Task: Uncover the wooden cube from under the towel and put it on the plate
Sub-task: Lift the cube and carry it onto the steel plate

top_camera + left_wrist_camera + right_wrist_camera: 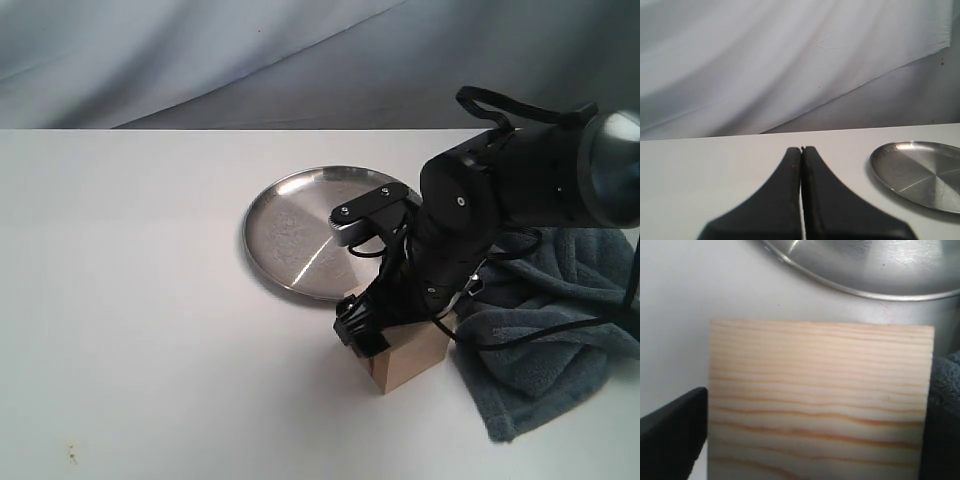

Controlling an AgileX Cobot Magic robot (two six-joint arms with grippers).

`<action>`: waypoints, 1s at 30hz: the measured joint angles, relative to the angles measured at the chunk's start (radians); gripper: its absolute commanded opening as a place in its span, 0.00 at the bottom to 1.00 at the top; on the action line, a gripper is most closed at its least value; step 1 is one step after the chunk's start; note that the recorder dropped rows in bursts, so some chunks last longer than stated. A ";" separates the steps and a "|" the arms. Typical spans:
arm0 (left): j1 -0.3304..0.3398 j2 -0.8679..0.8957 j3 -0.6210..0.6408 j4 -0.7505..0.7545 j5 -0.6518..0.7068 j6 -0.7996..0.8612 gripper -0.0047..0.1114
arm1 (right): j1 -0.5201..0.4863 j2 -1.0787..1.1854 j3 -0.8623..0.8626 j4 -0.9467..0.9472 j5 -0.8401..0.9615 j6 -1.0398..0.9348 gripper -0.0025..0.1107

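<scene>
The wooden cube [410,362] stands uncovered on the white table, just in front of the plate [290,230]. My right gripper [398,338] reaches down over it, a finger [672,432] beside each of two opposite sides, closing on it. In the right wrist view the grained cube [820,390] fills the picture, with the plate's rim [865,290] beyond. Pushed aside, the grey-blue towel [560,330] lies crumpled to the cube's right. My left gripper [802,149] is shut and empty above bare table, with the plate [920,170] off to one side of it.
A grey-blue backdrop cloth [250,50] hangs behind the table's far edge. The right arm's black body [500,190] and cables [520,335] hang over the towel. A towel edge [947,375] shows beside the cube in the right wrist view.
</scene>
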 measured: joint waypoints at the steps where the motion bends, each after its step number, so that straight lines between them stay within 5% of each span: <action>1: 0.000 0.000 0.000 0.000 0.000 0.000 0.04 | 0.000 0.000 0.000 0.000 0.002 0.002 0.64; 9: 0.000 0.000 0.000 0.000 0.000 0.000 0.04 | 0.000 0.000 0.000 0.000 0.004 0.012 0.43; 30: 0.000 0.000 0.000 0.000 0.000 0.000 0.04 | 0.000 -0.070 -0.007 0.006 -0.054 0.030 0.43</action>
